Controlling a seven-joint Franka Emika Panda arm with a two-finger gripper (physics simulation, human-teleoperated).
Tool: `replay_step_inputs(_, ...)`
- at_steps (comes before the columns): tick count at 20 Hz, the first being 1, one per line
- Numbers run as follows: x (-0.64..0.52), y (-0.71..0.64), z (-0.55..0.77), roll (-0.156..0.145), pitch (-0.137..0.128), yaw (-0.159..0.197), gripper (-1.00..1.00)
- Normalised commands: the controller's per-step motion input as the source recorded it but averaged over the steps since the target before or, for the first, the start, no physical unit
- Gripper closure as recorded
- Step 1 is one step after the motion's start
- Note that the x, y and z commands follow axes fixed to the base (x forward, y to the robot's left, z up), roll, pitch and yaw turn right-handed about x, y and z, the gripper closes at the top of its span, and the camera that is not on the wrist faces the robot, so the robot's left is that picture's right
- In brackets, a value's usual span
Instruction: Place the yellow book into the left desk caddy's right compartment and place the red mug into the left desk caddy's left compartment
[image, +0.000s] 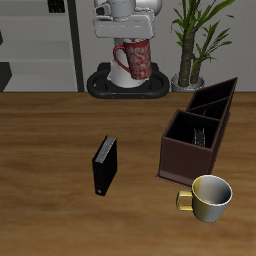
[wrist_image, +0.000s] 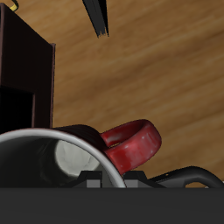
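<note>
High at the back of the tabletop (image: 60, 130), seen from the front, the end effector (image: 132, 42) holds the red mug (image: 133, 58) in the air, tilted, just before the robot's dark round base (image: 126, 86). Its fingers are closed on the mug, though the exact grip point is hard to make out. Nearer the plant (image: 195, 35) stands the left desk caddy (image: 195, 135), a dark brown open box. Its large square right compartment (image: 194, 130) has something pale and ribbed lying inside (likely the yellow book (image: 199, 132), but too small to be sure). The narrower slanted left compartment (image: 214, 101) lies farther back, toward the plant. A black book (image: 105, 165) stands upright near the middle of the tabletop, well apart from the caddy. A shiny cream mug (image: 210, 198) sits by the front edge, just beside the caddy's near wall.

From the wrist, other details appear: the mug's red loop handle (wrist_image: 131, 144) and pale interior (wrist_image: 70, 157) fill the close foreground, with the mug's rim curving past. The caddy's dark wall (wrist_image: 26, 79) rises at one edge, and a corner of the black book (wrist_image: 98, 16) shows beyond bare wood.

Open wood lies between the black book and the caddy, and between the base and the caddy's back end.
</note>
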Motion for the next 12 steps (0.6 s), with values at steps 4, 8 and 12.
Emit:
replay_step_inputs(4, 0.07, 0.16, 0.07, -0.035, -0.156, 0.135, 1.0)
replay_step_inputs(8, 0.21, 0.04, -0.1, -0.053, -0.037, 0.007, 1.0)
replay_step_inputs(12, 0.1, 0.14, -0.04, 0.003, -0.05, 0.056, 1.0)
